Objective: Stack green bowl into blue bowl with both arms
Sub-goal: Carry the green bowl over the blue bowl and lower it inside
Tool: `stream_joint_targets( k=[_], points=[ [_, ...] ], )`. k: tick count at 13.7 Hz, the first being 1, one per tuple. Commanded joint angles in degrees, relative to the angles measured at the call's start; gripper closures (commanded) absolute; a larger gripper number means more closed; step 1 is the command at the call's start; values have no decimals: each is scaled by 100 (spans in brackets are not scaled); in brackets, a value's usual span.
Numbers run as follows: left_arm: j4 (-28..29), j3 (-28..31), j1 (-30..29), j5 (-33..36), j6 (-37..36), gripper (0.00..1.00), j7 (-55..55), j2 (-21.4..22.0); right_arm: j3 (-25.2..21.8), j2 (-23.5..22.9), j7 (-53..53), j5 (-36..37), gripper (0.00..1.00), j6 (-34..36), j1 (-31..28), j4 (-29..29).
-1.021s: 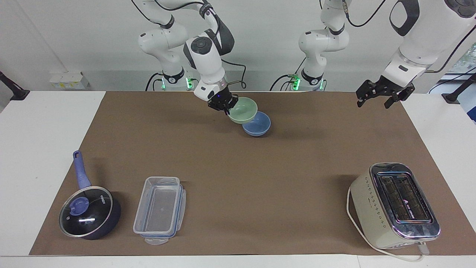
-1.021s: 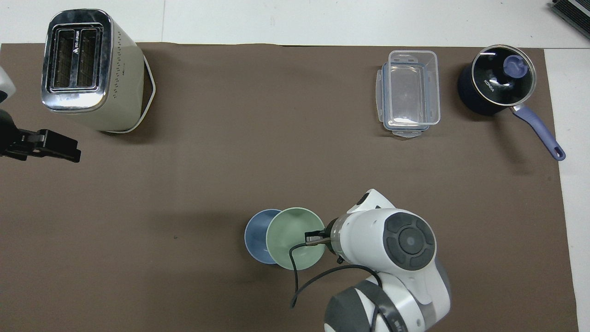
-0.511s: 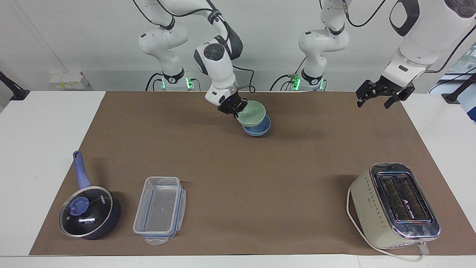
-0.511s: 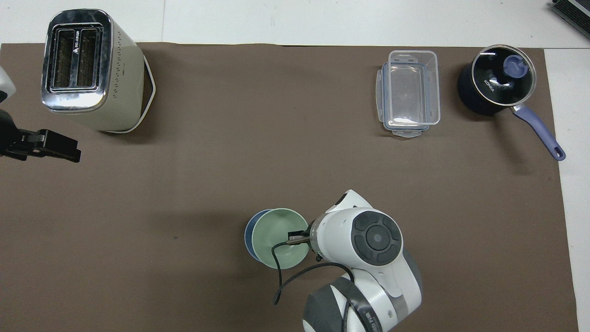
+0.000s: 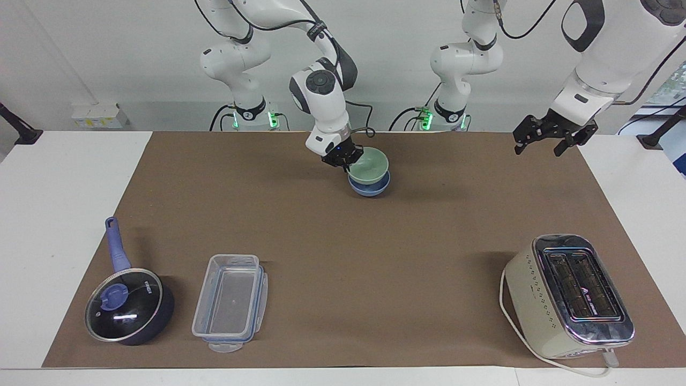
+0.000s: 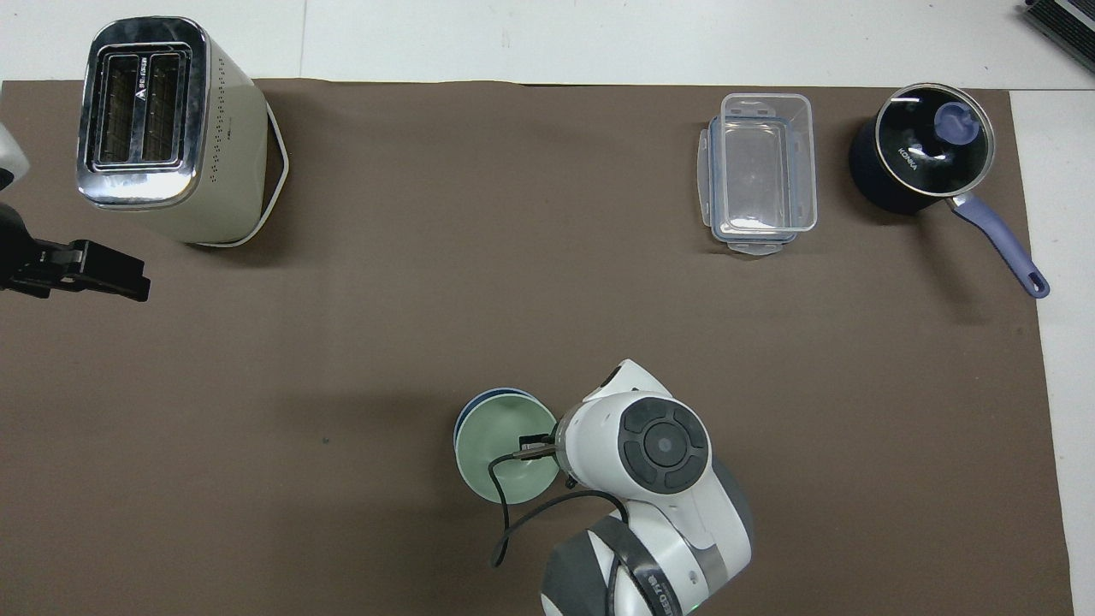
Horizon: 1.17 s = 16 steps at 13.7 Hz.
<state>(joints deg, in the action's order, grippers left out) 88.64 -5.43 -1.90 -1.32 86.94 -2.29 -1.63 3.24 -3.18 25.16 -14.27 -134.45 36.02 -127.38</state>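
Note:
The pale green bowl is held level by its rim in my right gripper, right over the light blue bowl, which stands on the brown mat near the robots. The green bowl sits low in the blue bowl's mouth; I cannot tell whether they touch. In the overhead view the green bowl covers nearly all of the blue bowl, and my right gripper is mostly hidden under its wrist. My left gripper hangs in the air over the mat's edge at the left arm's end, waiting; it shows in the overhead view too.
A cream toaster stands far from the robots at the left arm's end. A clear plastic container and a dark lidded saucepan with a blue handle stand far from the robots at the right arm's end.
My right gripper has carried the green bowl sideways from beside the blue bowl to right over it, levelled it from tilted, and lowered it. The left arm has not moved.

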Motion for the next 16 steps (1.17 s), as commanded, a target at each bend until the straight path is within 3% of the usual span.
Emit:
stream_joint_targets(
  k=[1,9,14,16],
  points=[
    [-119,-46,-65,-44,-46,0,45,-31,-8,-139,173,118,100,-274,11,12],
    [-119,-37,-65,-44,-46,0,45,-31,1,-192,182,126,100,-371,19,-24],
    [-119,-37,-65,-44,-46,0,45,-31,1,-218,322,126,77,-354,19,20],
    [-119,-46,-65,-44,-46,0,45,-31,1,-218,419,118,76,-319,46,82]
  ],
)
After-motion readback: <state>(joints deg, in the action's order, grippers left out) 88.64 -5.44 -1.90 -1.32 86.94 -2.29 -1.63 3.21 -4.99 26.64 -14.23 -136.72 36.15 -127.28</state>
